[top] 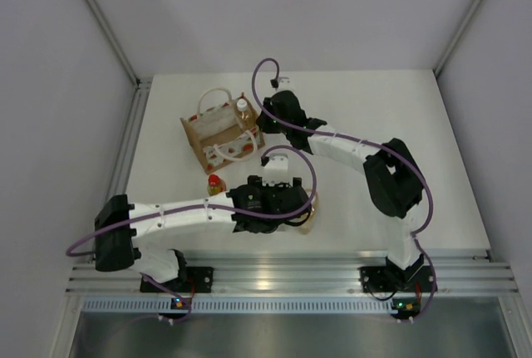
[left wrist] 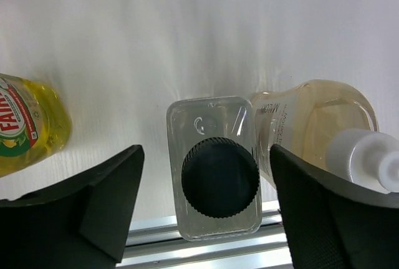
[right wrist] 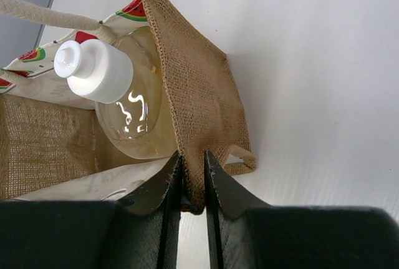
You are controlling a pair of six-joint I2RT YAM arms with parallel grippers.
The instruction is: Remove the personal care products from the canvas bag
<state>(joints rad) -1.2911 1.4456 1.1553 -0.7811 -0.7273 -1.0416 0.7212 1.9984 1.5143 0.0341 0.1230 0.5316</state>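
The canvas bag [top: 220, 138] stands at the back left of the table, open at the top. My right gripper [top: 270, 117] is shut on the bag's brown side wall [right wrist: 199, 82], fingertips pinching the rim [right wrist: 192, 156]. A white-capped bottle [top: 243, 110] stands inside the bag by that wall [right wrist: 124, 107]. My left gripper [top: 270, 200] is open above the squarish dark-capped bottle [left wrist: 215, 169], one finger on each side and neither touching it; that bottle is hidden in the top view. A second white-capped bottle [left wrist: 312, 125] stands right beside it. The red-capped bottle [top: 216, 183] stands on the table to its left [left wrist: 25, 125].
The aluminium rail [top: 291, 275] runs along the table's front edge, just below the squarish bottle [left wrist: 218, 250]. White enclosure walls [top: 50, 84] close in both sides and the back. Purple cables loop over both arms.
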